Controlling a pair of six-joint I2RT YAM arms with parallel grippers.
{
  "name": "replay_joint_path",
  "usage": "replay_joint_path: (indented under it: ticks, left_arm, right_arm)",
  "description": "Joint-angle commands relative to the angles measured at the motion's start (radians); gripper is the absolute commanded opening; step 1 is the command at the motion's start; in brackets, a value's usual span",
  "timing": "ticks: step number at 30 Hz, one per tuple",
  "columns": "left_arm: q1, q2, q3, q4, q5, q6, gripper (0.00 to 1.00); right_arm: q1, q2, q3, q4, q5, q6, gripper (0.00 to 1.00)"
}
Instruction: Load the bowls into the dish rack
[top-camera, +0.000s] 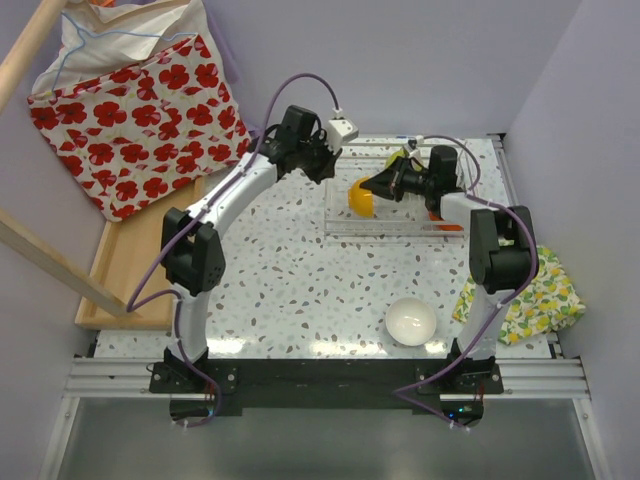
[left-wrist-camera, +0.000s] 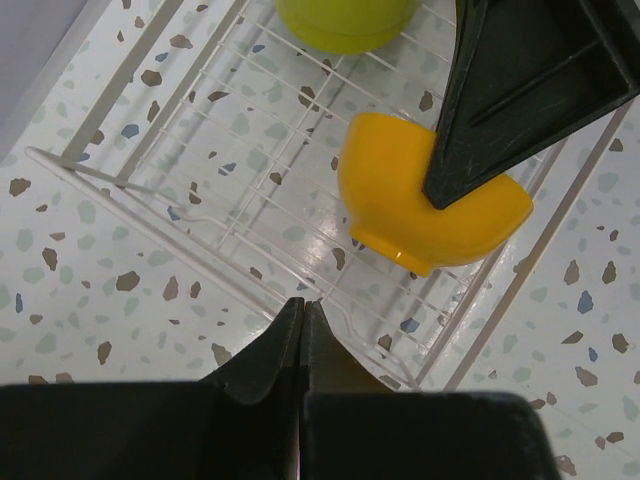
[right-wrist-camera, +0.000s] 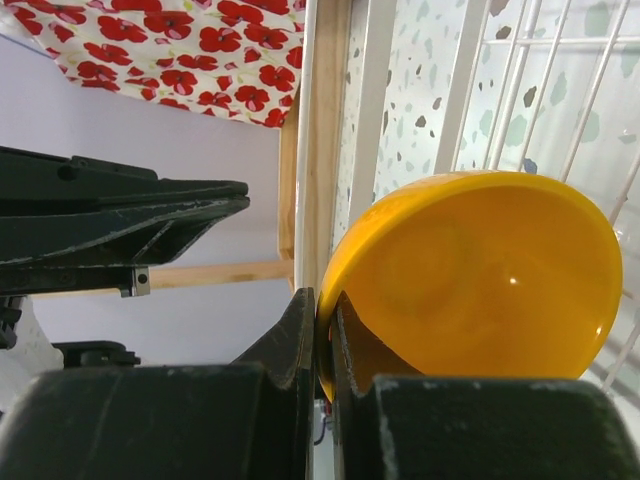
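Rim of orange-yellow bowl (right-wrist-camera: 480, 290) pinched by right gripper (right-wrist-camera: 322, 315) fingers (over dish rack (left-wrist-camera: 250, 150)); left gripper (left-wrist-camera: 303, 320) fingers pressed together.

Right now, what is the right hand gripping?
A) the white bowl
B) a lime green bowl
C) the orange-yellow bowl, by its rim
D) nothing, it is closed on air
C: the right hand is pinched on the rim of the orange-yellow bowl at the dish rack, while the white bowl sits untouched near the arm bases.
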Motion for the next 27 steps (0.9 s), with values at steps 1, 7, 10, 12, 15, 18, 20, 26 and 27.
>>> replay_joint_path:
  ticks: [1, 7, 10, 12, 15, 18, 20, 26, 27]
  left_arm:
    - [-0.011, 0.01, 0.057, 0.045, -0.005, -0.015, 0.01]
    - [-0.021, 0.011, 0.055, 0.045, -0.008, -0.014, 0.0]
    - [-0.025, 0.005, 0.051, 0.045, -0.01, -0.014, 0.0]
    - [-0.028, 0.0, 0.048, 0.045, -0.014, -0.006, 0.0]
    - [-0.031, -0.007, 0.043, 0.045, -0.016, -0.001, 0.0]
    - [-0.034, -0.009, 0.04, 0.045, -0.018, 0.005, 0.0]
    - [-0.036, -0.006, 0.037, 0.047, -0.021, 0.006, 0.0]
    - [-0.037, -0.001, 0.029, 0.053, -0.021, 0.002, 0.0]
    - [-0.037, 0.0, 0.031, 0.054, -0.018, 0.0, 0.0]
  right_arm:
    - [-0.005, -0.004, 0.01, -0.002, -0.062, -0.014, 0.0]
    - [-0.023, -0.005, 0.031, -0.115, -0.045, -0.103, 0.06]
    - [-0.038, 0.013, 0.05, -0.201, -0.039, -0.173, 0.15]
    - [-0.055, 0.018, 0.064, -0.241, -0.033, -0.209, 0.18]
    - [-0.077, 0.01, 0.111, -0.366, -0.001, -0.316, 0.23]
    - [-0.095, -0.013, 0.143, -0.462, 0.022, -0.416, 0.25]
    - [-0.126, -0.033, 0.172, -0.564, 0.044, -0.509, 0.27]
    - [-0.193, -0.086, 0.166, -0.653, 0.019, -0.609, 0.33]
    - [-0.199, -0.094, 0.176, -0.687, 0.025, -0.638, 0.33]
